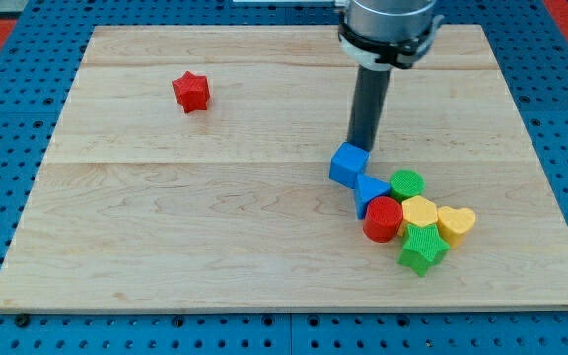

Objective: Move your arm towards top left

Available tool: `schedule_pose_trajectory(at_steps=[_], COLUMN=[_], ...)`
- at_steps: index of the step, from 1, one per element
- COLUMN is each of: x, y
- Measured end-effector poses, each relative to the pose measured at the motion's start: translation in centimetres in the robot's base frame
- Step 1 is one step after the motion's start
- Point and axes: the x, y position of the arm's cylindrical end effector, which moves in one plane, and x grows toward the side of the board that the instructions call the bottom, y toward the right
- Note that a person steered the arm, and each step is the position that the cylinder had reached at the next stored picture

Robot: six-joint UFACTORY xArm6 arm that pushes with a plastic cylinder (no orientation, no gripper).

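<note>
My tip (363,146) stands at the board's centre right, just above and touching the top edge of a blue cube (348,164). Below the cube lies a cluster: a blue triangular block (370,189), a green cylinder (407,183), a red cylinder (384,219), a yellow hexagonal block (420,211), a yellow heart-shaped block (457,223) and a green star (423,247). A red star (192,92) lies alone at the view's upper left, far from the tip.
The wooden board (215,227) rests on a blue pegboard table (8,148). The arm's grey wrist (388,25) hangs over the board's top edge, above the rod.
</note>
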Motion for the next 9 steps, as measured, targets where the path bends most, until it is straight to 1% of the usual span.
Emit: schedule_pose_trajectory(at_steps=[1, 2, 3, 4, 5, 6, 7, 9], x=[-2.9, 0.3, 1.8, 0.7, -8.2, -16.7, -19.7, -20.7], y=[-1.5, -3.1, 0.8, 4.2, 4.0, -1.3, -5.0, -5.1])
